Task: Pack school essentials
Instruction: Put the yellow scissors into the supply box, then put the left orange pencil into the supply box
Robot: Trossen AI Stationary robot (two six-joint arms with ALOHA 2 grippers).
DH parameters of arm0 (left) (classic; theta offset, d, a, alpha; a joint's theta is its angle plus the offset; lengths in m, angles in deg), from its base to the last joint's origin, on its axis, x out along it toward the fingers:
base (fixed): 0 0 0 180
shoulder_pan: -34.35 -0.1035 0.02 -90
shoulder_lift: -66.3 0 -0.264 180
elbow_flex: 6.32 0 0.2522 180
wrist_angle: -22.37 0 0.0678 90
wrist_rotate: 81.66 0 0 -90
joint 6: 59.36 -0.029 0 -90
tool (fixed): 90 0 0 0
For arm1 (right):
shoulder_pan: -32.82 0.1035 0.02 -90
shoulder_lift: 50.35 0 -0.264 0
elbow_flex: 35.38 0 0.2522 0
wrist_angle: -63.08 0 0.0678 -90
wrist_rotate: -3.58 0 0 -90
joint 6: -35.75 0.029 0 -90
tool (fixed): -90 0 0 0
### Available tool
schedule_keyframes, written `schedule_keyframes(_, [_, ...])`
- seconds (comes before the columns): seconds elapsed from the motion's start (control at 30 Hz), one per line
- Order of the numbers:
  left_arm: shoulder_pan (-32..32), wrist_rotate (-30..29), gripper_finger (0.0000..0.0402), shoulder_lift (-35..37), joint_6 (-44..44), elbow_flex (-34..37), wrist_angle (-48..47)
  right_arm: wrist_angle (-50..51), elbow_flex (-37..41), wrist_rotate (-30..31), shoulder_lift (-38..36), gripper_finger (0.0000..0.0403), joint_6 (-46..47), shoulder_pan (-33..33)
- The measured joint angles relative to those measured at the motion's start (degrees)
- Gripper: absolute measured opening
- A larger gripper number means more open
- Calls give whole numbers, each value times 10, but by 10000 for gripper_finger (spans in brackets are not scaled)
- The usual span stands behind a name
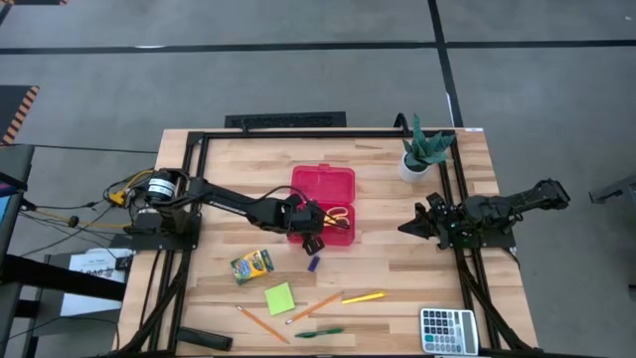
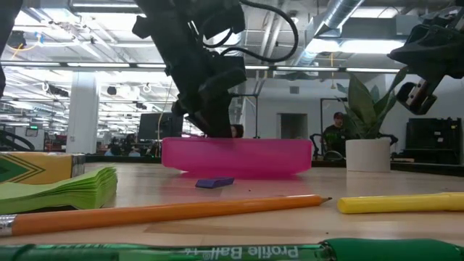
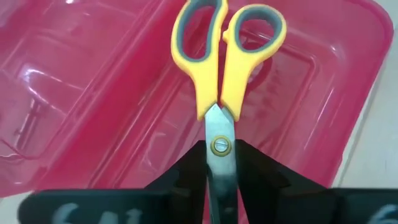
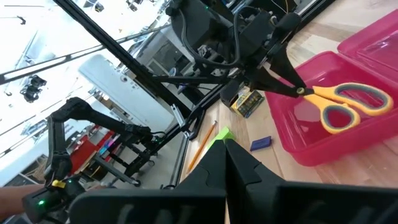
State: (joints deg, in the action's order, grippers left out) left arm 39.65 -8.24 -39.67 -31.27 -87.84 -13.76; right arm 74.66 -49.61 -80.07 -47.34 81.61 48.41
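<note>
My left gripper [image 3: 221,177] pinches the scissors [image 3: 221,74] by the blades. Their yellow, grey-lined handles hang over the pink box [image 1: 323,184]. My right gripper [image 1: 412,227] is pressed together.

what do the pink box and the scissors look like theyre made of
Pink box: likely glossy see-through plastic; it shows highlights and moulded ridges. Scissors: bright metal blades with a rivet; handles look like yellow plastic with grey, perhaps rubbery, lining.
</note>
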Motion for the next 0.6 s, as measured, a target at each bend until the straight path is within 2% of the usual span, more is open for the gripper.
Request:
schedule_keyframes(0.33, [0, 19, 115, 1, 21, -3, 3, -6, 0, 0, 0, 15, 8, 0])
schedule_keyframes(0.43, [-2, 35, 132, 9, 25, -25, 1, -21, -9, -2, 0, 45, 8, 0])
schedule_keyframes(0.6, [1, 82, 164, 44, 16, -87, -4, -10, -94, -30, 0, 117, -35, 0])
